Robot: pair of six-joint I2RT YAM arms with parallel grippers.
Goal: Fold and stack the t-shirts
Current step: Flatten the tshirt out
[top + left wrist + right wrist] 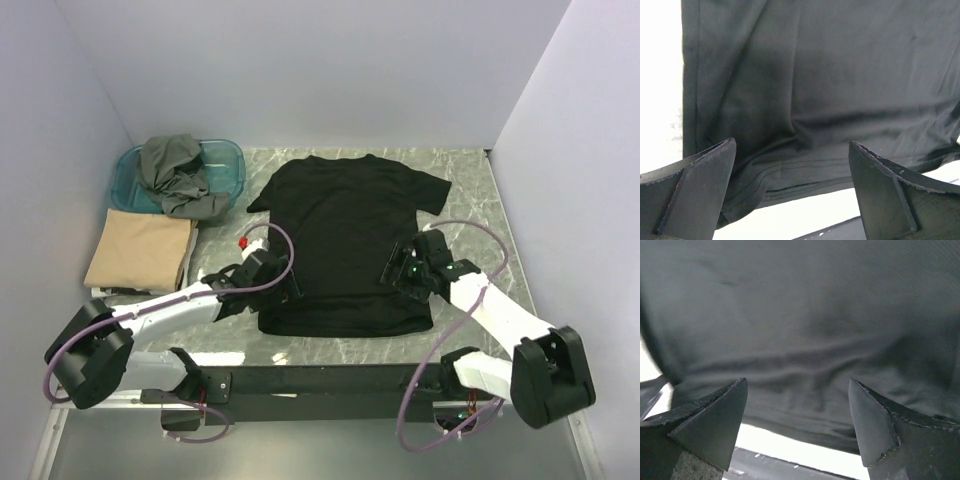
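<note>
Black cotton dominates the overhead view: the black t-shirt (345,240) lies spread flat and face-up in the middle of the marbled worktop (470,190), collar to the far side, hem towards the arm bases. The left fingers (283,283) sit at its lower left edge and the right fingers (400,270) over its lower right side. Off to the left, a tan-beige shirt (140,250) lies folded into a neat rectangle, and a grey-olive shirt (178,175) is crumpled in a teal tub (228,160) just behind it. From the left wrist, the left fingers (695,195) are spread wide with nothing between them, poised above the black t-shirt (830,75) where its side edge meets the stitched hem; pale worktop (660,75) shows beyond that edge. From the right wrist, the right fingers (890,430) are likewise wide apart and empty, low over softly rippled cloth of the black t-shirt (805,315) near the hem. The fabric looks light, limp and thin, so it should drape and wrinkle rather than hold a shape; a pinch probably needs to catch both layers right at the hem corners, one per arm, so the fold lifts evenly and does not drag the shirt askew.
</note>
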